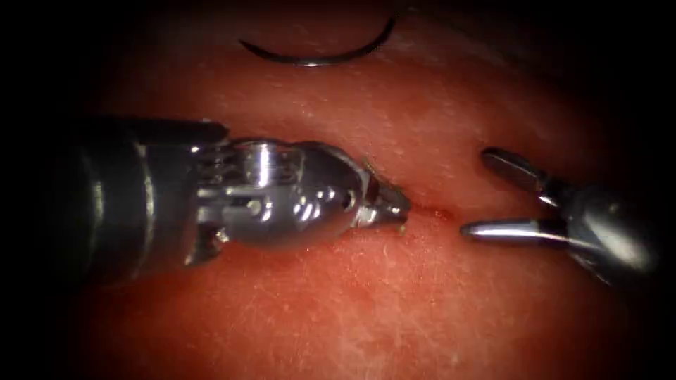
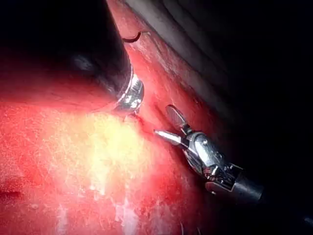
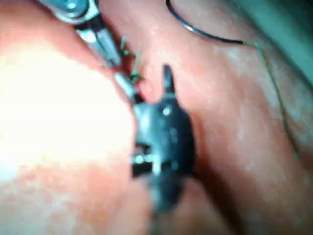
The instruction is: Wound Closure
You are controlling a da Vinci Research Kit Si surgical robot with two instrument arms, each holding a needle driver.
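Far above both pincers, at the upper edge of the endoscope view, the needle lies free on the tissue, its curve bowing downward with both ends turned up; neither pincer holds it and no part of it is sunk in the tissue. Your left pincer sits narrow, its tip pressed down at the left end of the cut. You cannot tell whether it grips the tissue edge or something small there. Your right pincer stands wide on the right side of the cut, one jaw raised, the other level and pointing at the cut, and it holds nothing.

From the right wrist view, the needle shows as a thin dark arc with the thread running off one end across the tissue toward the dim edge, where you lose it. Short greenish bits of thread stand at the cut between the two tools, too blurred to sort out. The right pincer is wide here as well.

From the left wrist view, the left tool's dark shaft covers most of its own tip, so the jaws are hard to read. The right pincer gapes just beside it.
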